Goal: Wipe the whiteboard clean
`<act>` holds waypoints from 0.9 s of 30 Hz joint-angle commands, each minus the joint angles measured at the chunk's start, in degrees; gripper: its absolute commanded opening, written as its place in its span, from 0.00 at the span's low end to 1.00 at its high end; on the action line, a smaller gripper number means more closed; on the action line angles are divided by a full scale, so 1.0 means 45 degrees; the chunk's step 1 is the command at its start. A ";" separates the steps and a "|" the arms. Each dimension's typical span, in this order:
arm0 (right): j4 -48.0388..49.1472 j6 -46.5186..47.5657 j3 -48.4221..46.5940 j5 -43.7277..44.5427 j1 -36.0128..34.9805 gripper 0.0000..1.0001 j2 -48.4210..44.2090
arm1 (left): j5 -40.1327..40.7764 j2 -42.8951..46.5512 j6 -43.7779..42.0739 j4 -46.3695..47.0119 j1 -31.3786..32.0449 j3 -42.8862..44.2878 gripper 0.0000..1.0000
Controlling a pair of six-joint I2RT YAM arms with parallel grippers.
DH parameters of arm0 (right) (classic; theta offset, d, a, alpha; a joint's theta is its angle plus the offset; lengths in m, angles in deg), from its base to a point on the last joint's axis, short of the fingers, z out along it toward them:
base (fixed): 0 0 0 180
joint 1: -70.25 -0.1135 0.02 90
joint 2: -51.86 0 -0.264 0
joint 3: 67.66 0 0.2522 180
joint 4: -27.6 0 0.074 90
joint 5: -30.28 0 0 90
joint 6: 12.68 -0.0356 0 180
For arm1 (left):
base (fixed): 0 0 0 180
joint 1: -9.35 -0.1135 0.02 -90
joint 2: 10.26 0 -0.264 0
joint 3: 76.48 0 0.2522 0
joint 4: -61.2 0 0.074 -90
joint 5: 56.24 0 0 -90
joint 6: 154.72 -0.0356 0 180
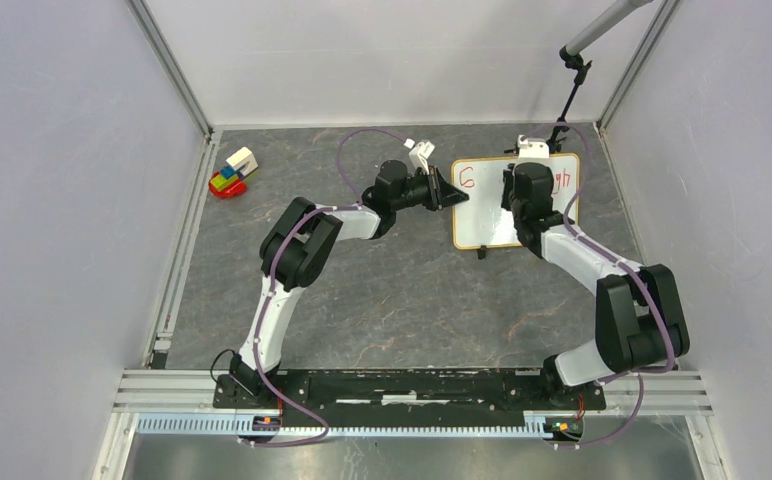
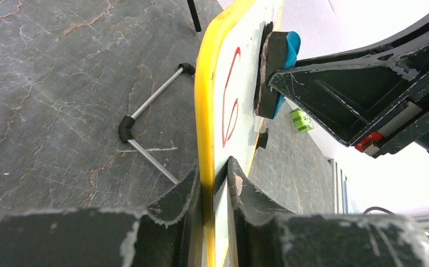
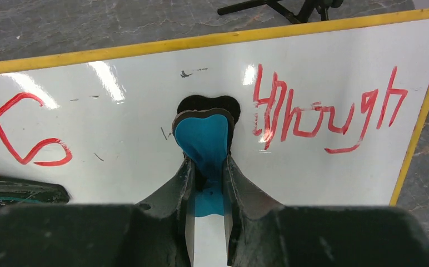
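Whiteboard (image 1: 482,215) (image 3: 323,183) (image 2: 244,33): on the far right part of the table (image 1: 392,290), propped up with its face toward the near side; yellowish frame, rounded corners.
Writing: one red letter (image 3: 29,130) (image 1: 467,178) near the left edge, a red scrawled word (image 3: 323,111) (image 1: 562,183) on the right half; white and nearly bare between the two, with only a few faint dark specks.
Eraser (image 3: 204,139) (image 2: 287,50): blue block with a dark felt face, pressed flat against the board in the gap between the letter and the word.
Right gripper (image 3: 206,167) (image 1: 522,185): closed tight on the blue eraser, one finger on each side, pointed straight at the board face.
Left gripper (image 2: 212,172) (image 1: 457,195): clamped on the left edge of the board, one finger on the front face and one on the back, frame between them.
Stand (image 2: 151,111): thin metal rod with black elbow joints, on the table behind the board; one black foot (image 1: 481,252) showing at the near left corner.
Tripod (image 1: 567,95) (image 3: 290,6): black, just beyond the far edge of the board, near the far right corner.
Toy blocks (image 1: 230,175): small coloured pile on the far left, well apart from the board and both arms.
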 commanded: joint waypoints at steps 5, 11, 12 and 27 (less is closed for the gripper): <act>0.0618 0.1119 -0.0073 0.0712 -0.1540 0.00 0.0346 | 0.0098 0.0258 -0.1138 -0.1116 0.0108 0.0120 0.02; 0.0938 0.1813 -0.1292 0.0096 -0.2815 0.00 0.1374 | 0.0034 0.0209 -0.1143 -0.1163 0.0126 0.0208 0.02; 0.0905 0.1923 -0.1534 0.0011 -0.2867 0.00 0.1532 | 0.0020 0.0199 -0.1149 -0.1178 0.0128 0.0223 0.02; 0.0631 0.2567 -0.0521 0.0833 -0.1005 0.00 0.0411 | -0.0067 0.0368 -0.0835 -0.0898 0.0088 0.0022 0.19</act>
